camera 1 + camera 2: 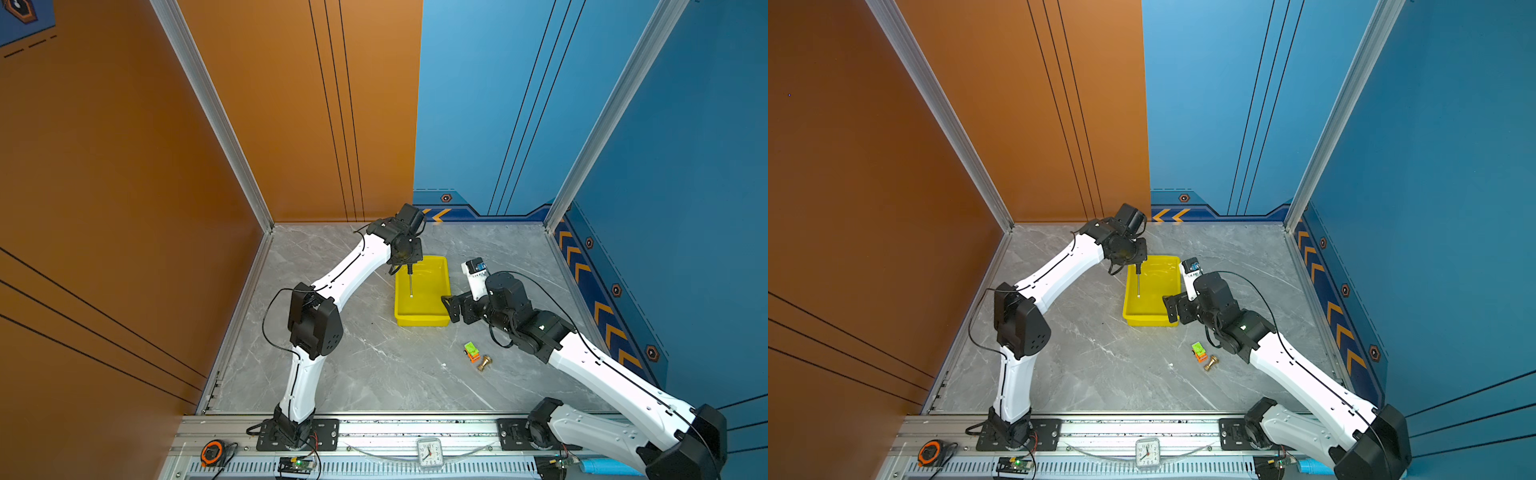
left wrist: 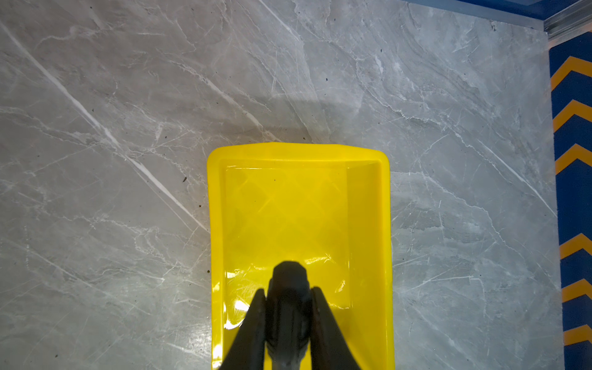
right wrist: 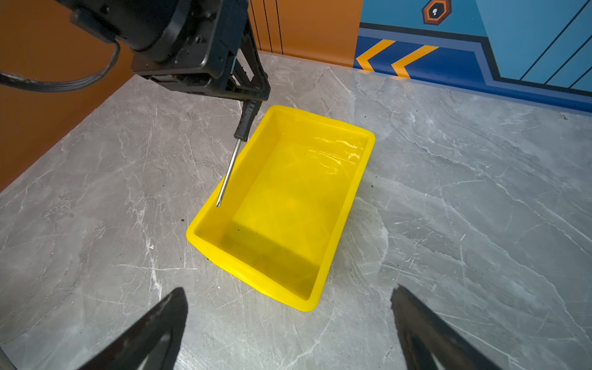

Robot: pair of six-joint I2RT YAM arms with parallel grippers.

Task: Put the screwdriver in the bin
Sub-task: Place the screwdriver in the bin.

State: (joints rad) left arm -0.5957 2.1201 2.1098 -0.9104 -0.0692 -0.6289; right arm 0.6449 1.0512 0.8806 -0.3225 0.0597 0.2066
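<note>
Overhead, the left gripper [image 3: 253,102] was clamped on the black handle of the screwdriver [image 3: 229,166]. The tool hung tip down and slightly tilted above the bin [image 3: 360,189], just inside one long wall and not yet touching its floor. Letting go there would likely drop it inside. The right gripper [image 3: 290,290], jaws wide apart and empty, hovered beside the bin's near end.

Left arm [image 1: 353,266], right arm [image 1: 598,374]: white link shells, black joint housings [image 1: 316,320], small holes in the elbow covers. Black cables [image 3: 64,86] run alongside. Black base plates [image 1: 322,428], silver screws. Right gripper [image 3: 289,289]: black tapered fingers [image 3: 153,326].
</note>
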